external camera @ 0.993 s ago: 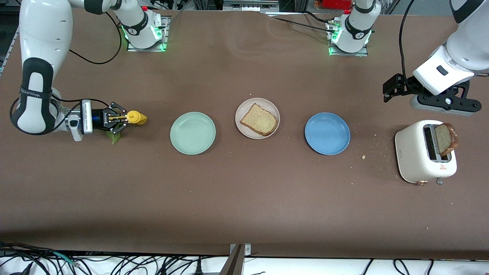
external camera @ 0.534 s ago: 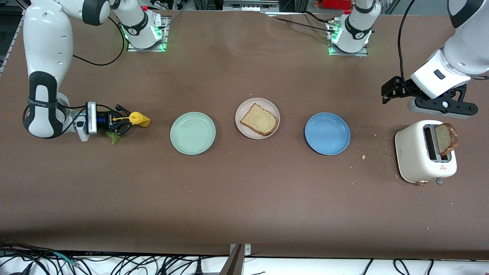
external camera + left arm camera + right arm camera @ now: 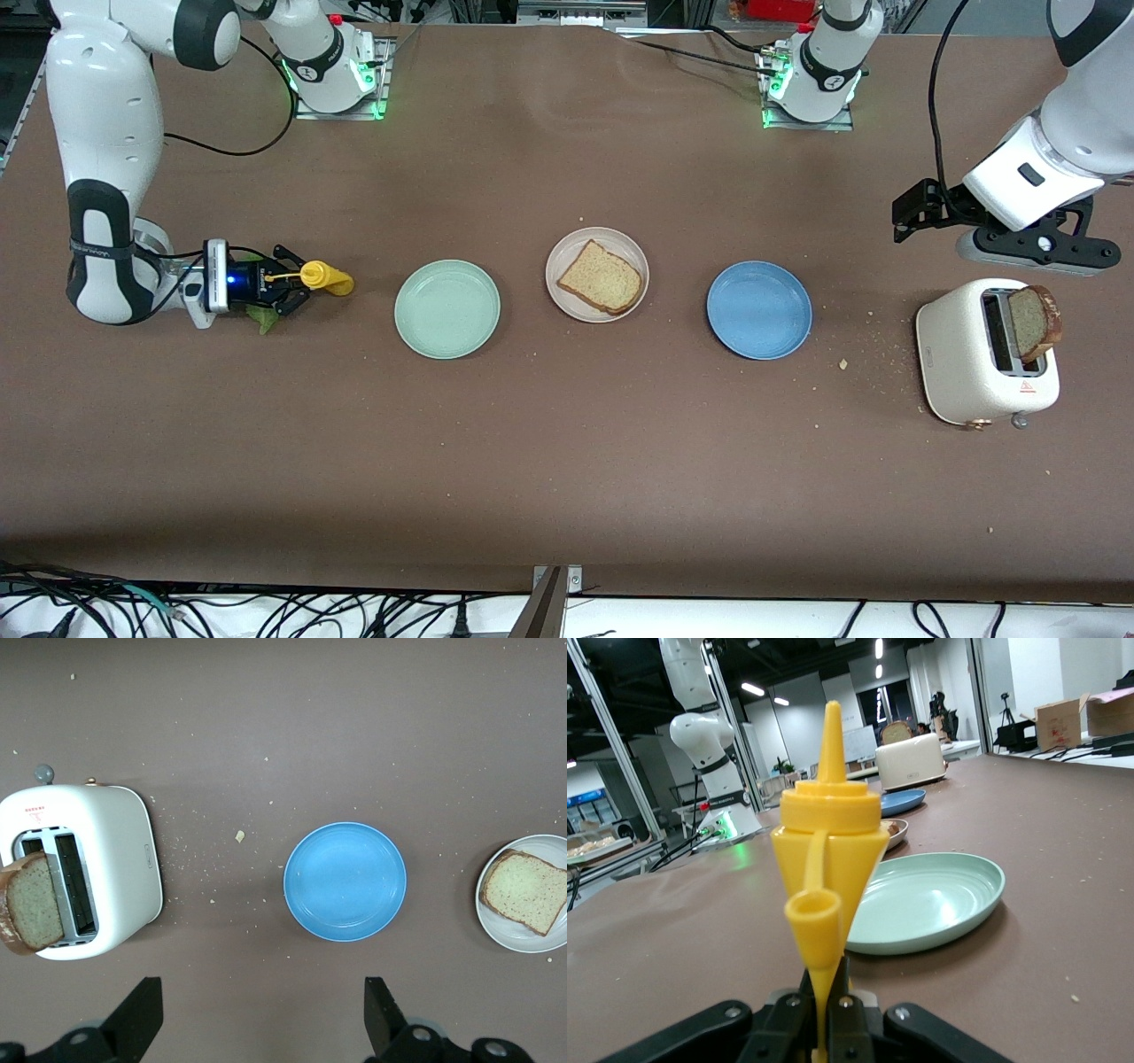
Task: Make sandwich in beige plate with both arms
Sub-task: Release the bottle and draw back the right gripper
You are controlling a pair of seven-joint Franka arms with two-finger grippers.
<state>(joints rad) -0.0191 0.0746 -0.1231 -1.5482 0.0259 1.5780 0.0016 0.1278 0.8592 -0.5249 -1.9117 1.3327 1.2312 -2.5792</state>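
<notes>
My right gripper (image 3: pixel 288 282) clamps yellow bottle (image 3: pixel 326 279) beside mint plate (image 3: pixel 447 309); left gripper (image 3: pixel 257 1014) spread wide, over toaster (image 3: pixel 985 351); bread (image 3: pixel 600 277) on beige plate (image 3: pixel 567 250).

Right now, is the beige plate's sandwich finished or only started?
Only started: the beige plate holds one bare bread slice, with no lettuce or top slice on it. A second slice stands in the toaster.

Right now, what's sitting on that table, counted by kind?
Plates: 3 (beige plate, mint-green plate, blue plate)
Bread slices: 2 (bread on plate, bread in toaster)
Toaster: 1
Yellow squeeze bottle: 1
Lettuce leaf: 1
Total: 8
</notes>
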